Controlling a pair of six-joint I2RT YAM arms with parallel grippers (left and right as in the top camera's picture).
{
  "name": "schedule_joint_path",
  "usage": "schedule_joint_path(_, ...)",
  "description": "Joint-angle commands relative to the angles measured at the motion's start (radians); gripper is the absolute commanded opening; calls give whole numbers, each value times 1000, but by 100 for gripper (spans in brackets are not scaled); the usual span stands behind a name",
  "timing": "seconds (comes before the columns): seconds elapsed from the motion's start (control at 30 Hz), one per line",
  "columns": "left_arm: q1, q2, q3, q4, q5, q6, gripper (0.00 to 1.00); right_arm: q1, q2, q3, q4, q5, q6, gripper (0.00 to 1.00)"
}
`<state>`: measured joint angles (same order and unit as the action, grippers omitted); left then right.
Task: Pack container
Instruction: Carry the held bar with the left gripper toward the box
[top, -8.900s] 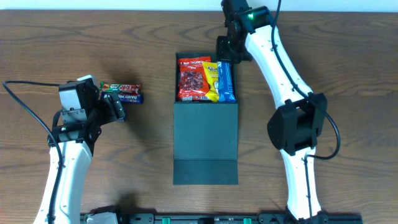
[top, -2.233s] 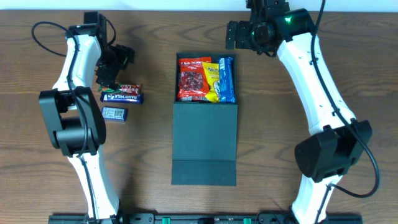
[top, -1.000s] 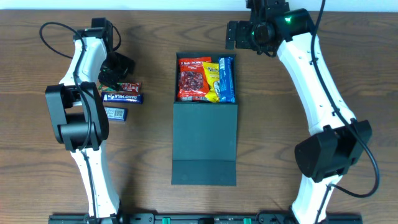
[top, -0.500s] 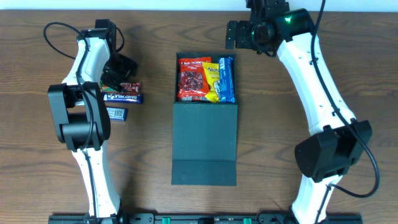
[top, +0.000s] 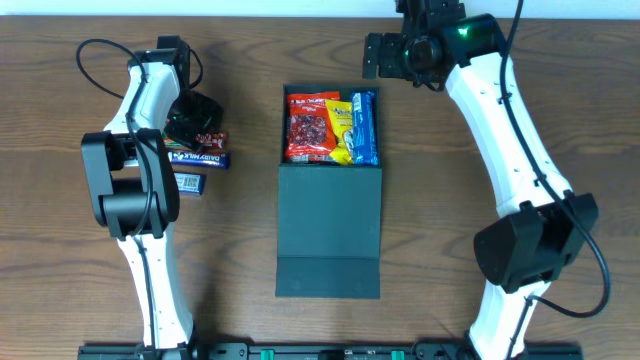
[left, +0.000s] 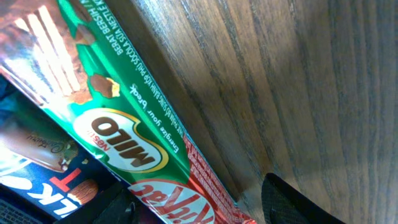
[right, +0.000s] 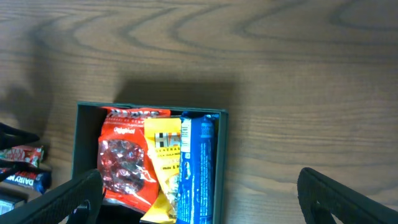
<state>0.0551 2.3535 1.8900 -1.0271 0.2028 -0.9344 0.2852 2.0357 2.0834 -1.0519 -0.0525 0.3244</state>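
The left gripper (top: 190, 120) has come down over the red and green chocolate bar (left: 118, 137), with its fingers apart on each side and not squeezing yet. The right gripper (top: 385, 55) waits wide open by the far end of the container (top: 330, 220). The container sits in the middle with its lid flopped open, ready for another snack.

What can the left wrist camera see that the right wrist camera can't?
Only the left wrist camera gets close enough to read MILO on the green KitKat bar, lying beside a dark blue wrapper. Only the right wrist camera sees the container with its red bag, yellow packet and blue packet. Both show the wooden table, and the right one also catches those bars, tiny, at its left edge.
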Motion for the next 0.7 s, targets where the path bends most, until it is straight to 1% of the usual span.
schedule_joint_path(0.0, 0, 21, -10, -8, -7, 14, 61, -10, 12, -5, 3, -1, -15, 99)
schedule_joint_path(0.1, 0, 21, -10, -8, -8, 14, 55, -10, 12, -5, 6, -1, -15, 99)
schedule_joint_path(0.2, 0, 21, -10, -9, -16, 14, 45, -10, 12, -5, 9, -1, -15, 99)
schedule_joint_path(0.37, 1, 21, -10, -4, -48, 40, 42, -10, 12, -5, 13, -1, -15, 99)
schedule_joint_path(0.47, 1, 21, -10, -8, -58, 75, 37, -10, 12, -5, 20, -1, -15, 99)
schedule_joint_path(0.67, 0, 21, -10, -13, -84, 111, 30, -10, 12, -5, 33, 0, -15, 99)
